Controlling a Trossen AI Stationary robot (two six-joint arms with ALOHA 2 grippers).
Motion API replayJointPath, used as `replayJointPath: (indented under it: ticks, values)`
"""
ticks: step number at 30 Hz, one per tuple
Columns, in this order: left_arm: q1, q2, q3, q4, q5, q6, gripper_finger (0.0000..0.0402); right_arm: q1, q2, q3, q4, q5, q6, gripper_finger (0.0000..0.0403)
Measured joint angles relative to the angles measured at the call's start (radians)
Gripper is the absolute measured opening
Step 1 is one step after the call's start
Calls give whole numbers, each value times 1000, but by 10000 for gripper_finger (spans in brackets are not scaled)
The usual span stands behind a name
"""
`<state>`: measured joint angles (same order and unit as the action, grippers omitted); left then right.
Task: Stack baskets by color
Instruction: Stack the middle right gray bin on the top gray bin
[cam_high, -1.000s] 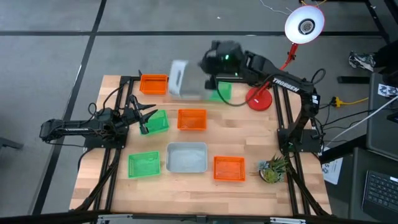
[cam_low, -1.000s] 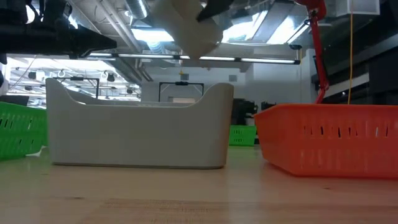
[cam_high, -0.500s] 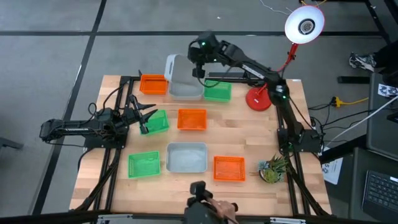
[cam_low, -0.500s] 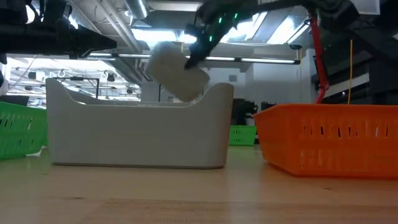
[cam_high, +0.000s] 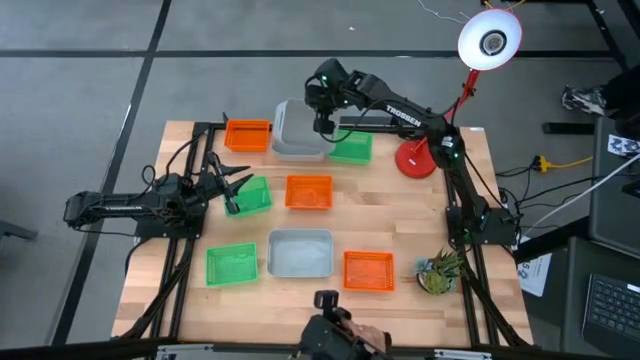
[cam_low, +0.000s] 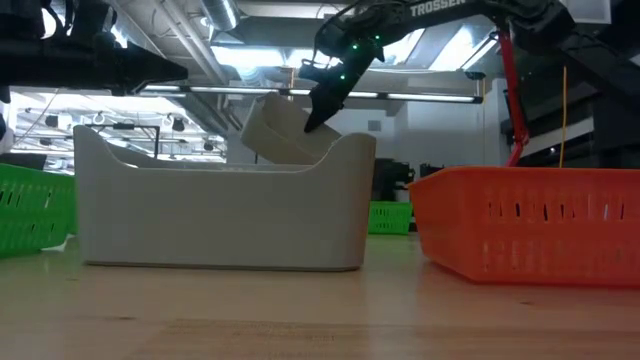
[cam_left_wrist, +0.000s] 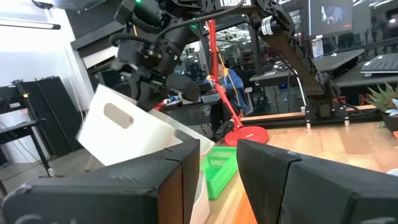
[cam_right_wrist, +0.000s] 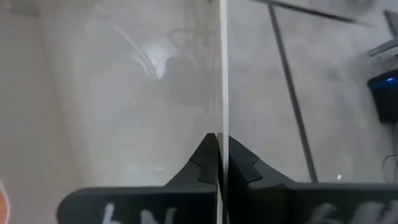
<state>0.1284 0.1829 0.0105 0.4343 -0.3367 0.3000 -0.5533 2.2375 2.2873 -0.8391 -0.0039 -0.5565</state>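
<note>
Fingers of your right gripper (cam_high: 321, 122) are clenched on the thin wall of a grey-white basket (cam_high: 297, 132), which shows edge-on between the two pads in the right wrist view. That basket hangs tilted over the table's far edge, between the far orange basket (cam_high: 247, 135) and the far green basket (cam_high: 350, 148); you cannot tell whether another grey-white basket lies beneath it.

Your wooden table (cam_high: 400, 210) carries the rest. Near the front middle sits a second grey-white basket (cam_high: 300, 252), flanked by a green basket (cam_high: 232, 264) on the left and an orange basket (cam_high: 368, 270) on the right. Another orange basket (cam_high: 309, 191) sits at the centre. Right of the far green basket stands the red desk lamp (cam_high: 418, 158), its stem slanting close by your right arm. A small potted plant (cam_high: 440, 270) stands at the front right corner.

Your right arm stretches long across the far side, wrist bent down onto the basket. Your left gripper (cam_high: 238, 184) waits at the left side, fingers parted, with a tilted green basket (cam_high: 252, 196) just beside its tips; whether they touch it you cannot tell.
</note>
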Motion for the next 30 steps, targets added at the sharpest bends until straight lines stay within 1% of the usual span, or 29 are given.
replayJointPath:
  ticks: [10, 12, 19, 22, 25, 30]
  values:
    - [0, 0, 0, 0, 0, 0, 100, -1, 0, -19, -17, 1, 9, 5]
    - [0, 0, 0, 0, 0, 0, 100, -1, 0, -19, -18, 1, 9, 17]
    - [0, 0, 0, 0, 0, 0, 100, 0, 0, -19, -17, 1, 3, 87]
    - [0, 0, 0, 0, 0, 0, 100, 0, 0, -19, -17, 1, 3, 110]
    - [0, 0, 0, 0, 0, 0, 100, 0, 0, -19, -16, 1, 2, 122]
    - [0, 0, 0, 0, 0, 0, 100, 3, 0, -19, 38, -7, -9, 126]
